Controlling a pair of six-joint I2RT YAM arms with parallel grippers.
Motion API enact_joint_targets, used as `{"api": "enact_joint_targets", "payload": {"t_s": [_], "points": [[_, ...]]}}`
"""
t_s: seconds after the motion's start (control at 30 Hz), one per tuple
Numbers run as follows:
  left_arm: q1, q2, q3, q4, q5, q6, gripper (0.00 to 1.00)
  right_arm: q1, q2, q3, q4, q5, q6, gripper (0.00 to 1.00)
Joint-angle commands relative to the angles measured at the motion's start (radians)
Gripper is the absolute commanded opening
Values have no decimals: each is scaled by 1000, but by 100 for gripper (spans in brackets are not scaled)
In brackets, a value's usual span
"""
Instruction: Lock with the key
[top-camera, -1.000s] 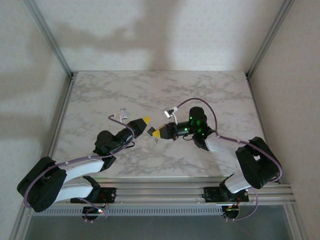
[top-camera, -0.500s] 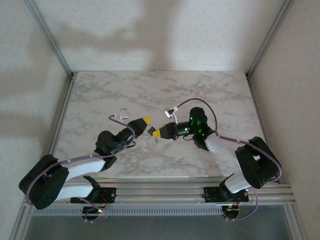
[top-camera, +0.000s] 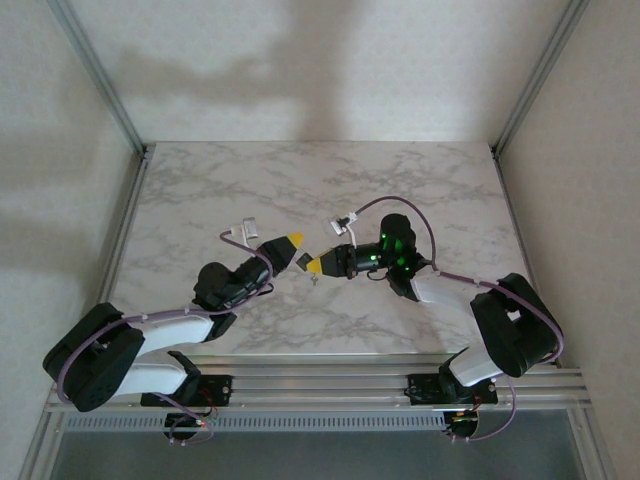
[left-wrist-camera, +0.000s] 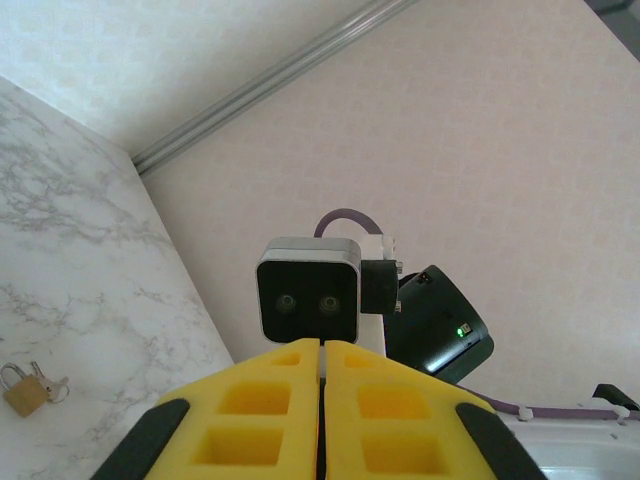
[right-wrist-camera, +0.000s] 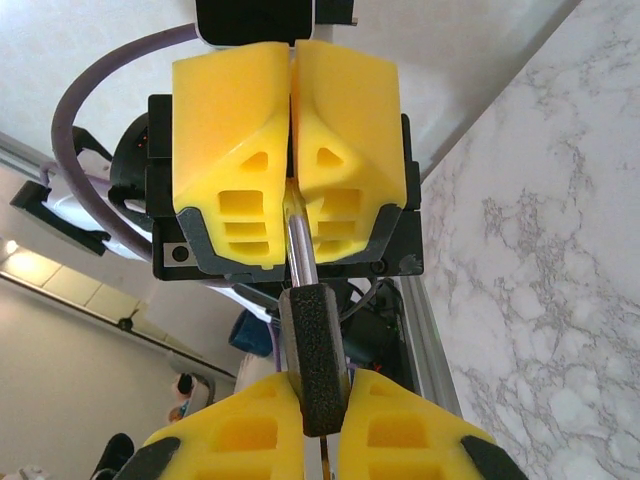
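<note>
1. Left tool (top-camera: 292, 242) at the centre of the overhead view, pointing toward the right edge. Yellow pads (left-wrist-camera: 270, 395) pressed together, clamped on a thin silver shaft (right-wrist-camera: 298, 245).
2. Right tool (top-camera: 314, 265) just to the right and slightly lower, pointing back at the left one. Closed on a dark block (right-wrist-camera: 315, 350) with a rough surface, fixed to the near end of that shaft.
3. Block and shaft in 1 straight line bridging the 2 tools, seen from overhead as a dark patch (top-camera: 301, 260) between the yellow tips. Impossible to tell whether key or lock part.
4. Small brass padlock (left-wrist-camera: 20, 392) at the lower left of the left wrist view, lying flat on the marble tabletop (top-camera: 250, 180), apart from both tools. Silver keys (left-wrist-camera: 46, 381) just beside it, at its upper right.
5. From overhead, a silver key (top-camera: 313, 281) a tiny speck just below the right tool's tip.
</note>
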Motion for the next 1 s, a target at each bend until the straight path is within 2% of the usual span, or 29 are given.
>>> {"api": "enact_joint_targets", "payload": {"t_s": [0.0, 0.47, 0.97], "points": [[-66, -1, 27, 109, 122, -9, 0, -29, 10, 14, 5, 148, 26, 0], [-101, 38, 44, 74, 136, 9, 0, -40, -9, 18, 9, 161, 7, 0], [-142, 91, 38, 45, 145, 31, 0, -72, -21, 8, 69, 167, 55, 0]]}}
